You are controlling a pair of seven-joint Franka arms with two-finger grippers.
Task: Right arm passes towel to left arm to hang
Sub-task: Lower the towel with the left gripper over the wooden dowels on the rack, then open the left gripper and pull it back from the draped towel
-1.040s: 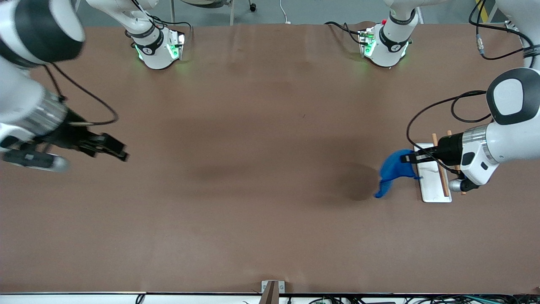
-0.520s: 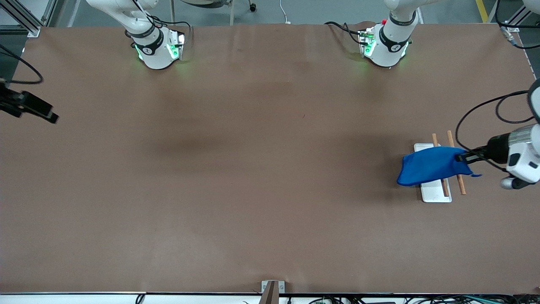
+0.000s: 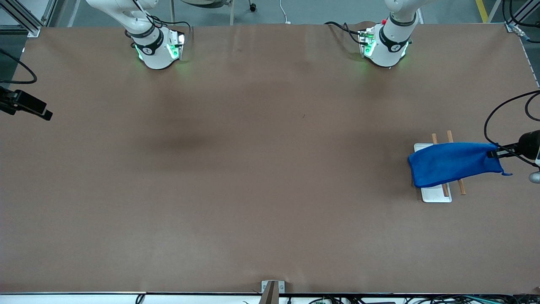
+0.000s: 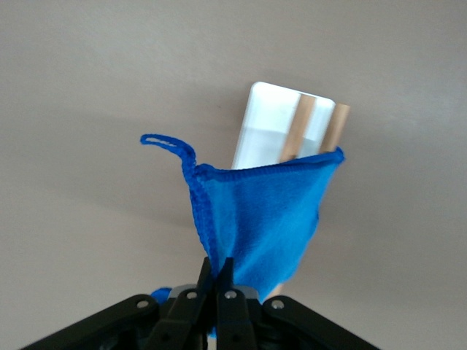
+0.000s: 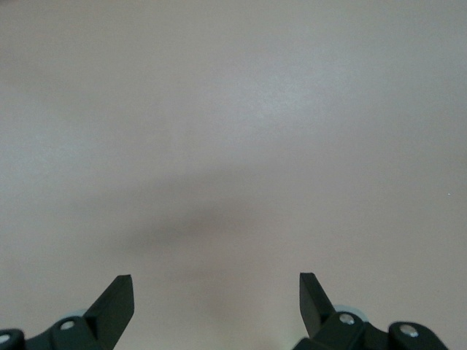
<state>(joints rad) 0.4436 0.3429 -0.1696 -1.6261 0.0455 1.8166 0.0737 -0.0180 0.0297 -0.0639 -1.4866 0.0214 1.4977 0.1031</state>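
Observation:
The bright-blue towel (image 3: 453,164) is stretched out over a small rack with a white base (image 3: 435,195) and two wooden rods (image 3: 461,185), near the left arm's end of the table. My left gripper (image 3: 492,154) is shut on the towel's edge, at the side of the rack toward that table end. In the left wrist view the towel (image 4: 263,211) fans out from the closed left gripper (image 4: 217,266) toward the rack (image 4: 266,120), its corner loop (image 4: 166,142) sticking out. My right gripper (image 3: 42,112) waits over the table edge at the right arm's end, open (image 5: 217,292) and holding nothing.
The bases of two other arms stand along the table edge farthest from the front camera. A black cable (image 3: 502,109) loops above the table near the left gripper. A small bracket (image 3: 272,287) sits at the nearest table edge.
My left gripper has pulled the towel across the rack toward the left arm's end of the table, spreading it out. The right arm has drawn back to its own end of the table.

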